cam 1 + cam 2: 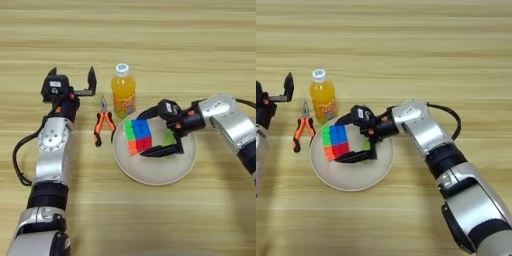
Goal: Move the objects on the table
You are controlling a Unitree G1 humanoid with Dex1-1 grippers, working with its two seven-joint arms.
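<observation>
Your bench (150, 30) has broad bare wood along the far and near edges. You have one plate (170, 172), holding one puzzle cube (138, 135). Your right end effector (152, 135) is open around that cube, one finger above and one below. One juice bottle (123, 91) stands upright just beyond the plate's rim; one pliers (103, 122) lies beside it. Your left end effector (73, 76) hovers left of the bottle, fingers spread, empty.

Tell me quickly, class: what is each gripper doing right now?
Left gripper: open, holding nothing, left of the juice bottle.
Right gripper: open around the puzzle cube over the plate.
</observation>
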